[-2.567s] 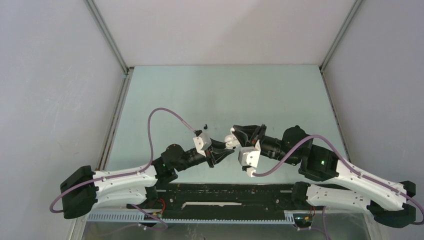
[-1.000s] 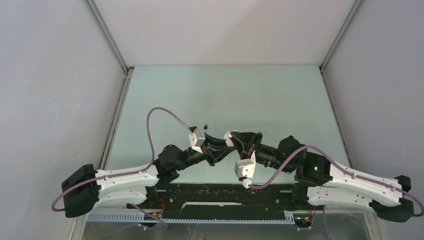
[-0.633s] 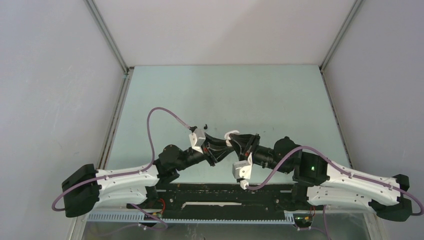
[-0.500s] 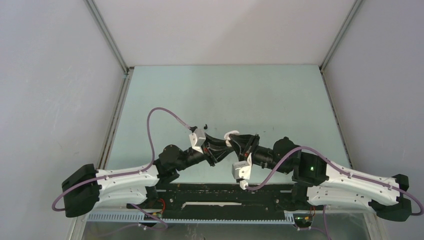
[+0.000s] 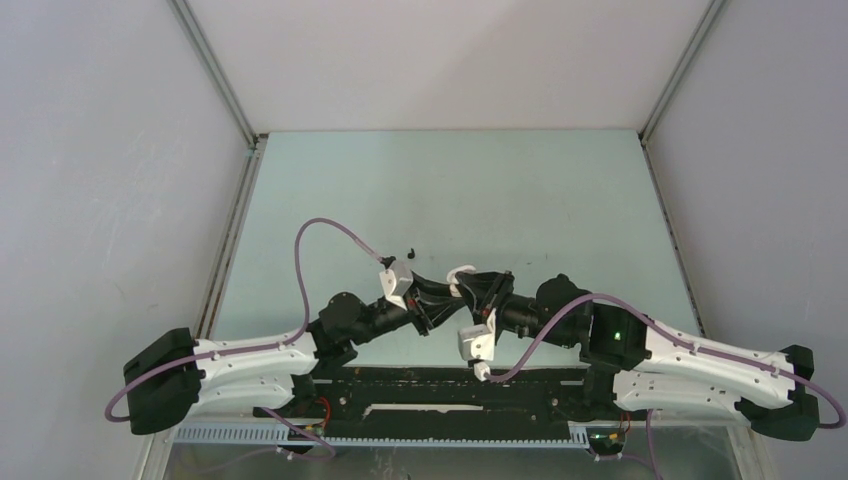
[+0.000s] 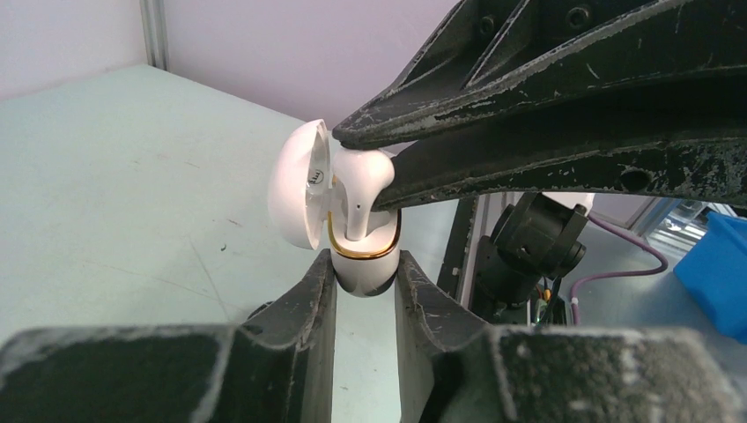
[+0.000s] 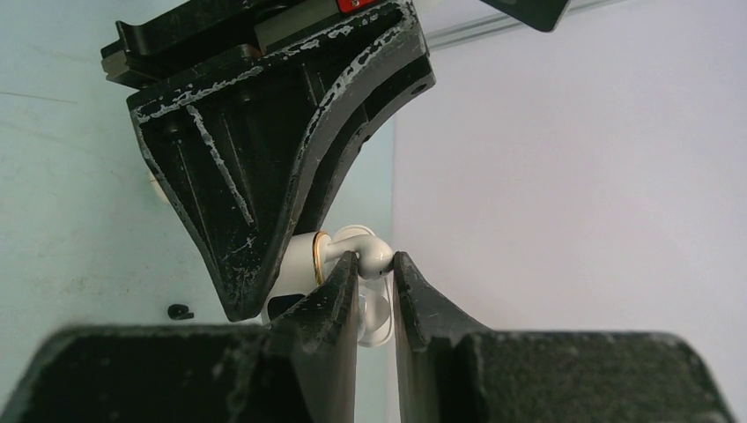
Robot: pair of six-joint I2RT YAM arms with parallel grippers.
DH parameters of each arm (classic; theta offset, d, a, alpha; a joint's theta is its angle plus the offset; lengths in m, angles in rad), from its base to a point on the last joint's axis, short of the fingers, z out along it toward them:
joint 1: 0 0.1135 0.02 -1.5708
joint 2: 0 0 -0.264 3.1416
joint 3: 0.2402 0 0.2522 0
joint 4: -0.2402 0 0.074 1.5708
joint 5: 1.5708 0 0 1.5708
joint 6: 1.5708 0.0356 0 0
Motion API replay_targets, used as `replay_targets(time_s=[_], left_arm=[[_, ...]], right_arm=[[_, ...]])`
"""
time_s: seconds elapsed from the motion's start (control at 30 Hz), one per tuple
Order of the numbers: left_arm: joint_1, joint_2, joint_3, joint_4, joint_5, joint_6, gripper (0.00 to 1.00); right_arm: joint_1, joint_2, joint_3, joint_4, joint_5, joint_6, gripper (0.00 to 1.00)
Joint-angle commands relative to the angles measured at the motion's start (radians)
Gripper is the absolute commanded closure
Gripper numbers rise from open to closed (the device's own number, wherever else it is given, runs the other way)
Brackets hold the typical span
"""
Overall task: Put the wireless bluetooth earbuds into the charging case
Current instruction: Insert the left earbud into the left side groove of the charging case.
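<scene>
A white charging case (image 6: 363,275) with a gold rim is clamped between the jaws of my left gripper (image 6: 364,264), and its lid (image 6: 298,196) is swung open to the left. A white earbud (image 6: 361,181) stands stem-down in the case's opening, its head pinched by my right gripper's fingers (image 6: 528,79). In the right wrist view my right gripper (image 7: 375,262) is shut on the earbud's head (image 7: 370,251), with the case (image 7: 299,264) just behind it. From above, both grippers meet at mid-table, left (image 5: 440,292) and right (image 5: 468,287), around the case (image 5: 460,271).
A tiny black item (image 5: 410,252) lies on the pale green table (image 5: 450,180) just beyond the grippers, and shows again as a black item (image 7: 180,311). A black rail (image 5: 450,385) runs along the near edge. Grey walls enclose the three other sides.
My right arm has swung left and lower, bringing the earbud onto the open case. The left gripper has shifted slightly and still holds the case.
</scene>
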Motion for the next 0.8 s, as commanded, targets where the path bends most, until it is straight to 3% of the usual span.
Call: replay_targets(time_s=[0.0, 0.37, 0.63, 0.77], left_arm=[[0.001, -0.026, 0.001, 0.069, -0.019, 0.0, 1.0], [0.001, -0.04, -0.021, 0.118, -0.043, -0.023, 1.0], [0.001, -0.042, -0.032, 0.118, -0.044, -0.014, 1.0], [0.001, -0.026, -0.032, 0.118, -0.047, -0.011, 1.0]], right_arm=[[0.004, 0.024, 0.047, -0.139, 0.008, 0.022, 0.89], [0.006, 0.045, 0.071, -0.241, -0.045, 0.081, 0.69], [0.002, 0.056, 0.076, -0.197, 0.0, 0.088, 0.58], [-0.004, 0.067, 0.181, -0.303, -0.035, 0.135, 0.52]])
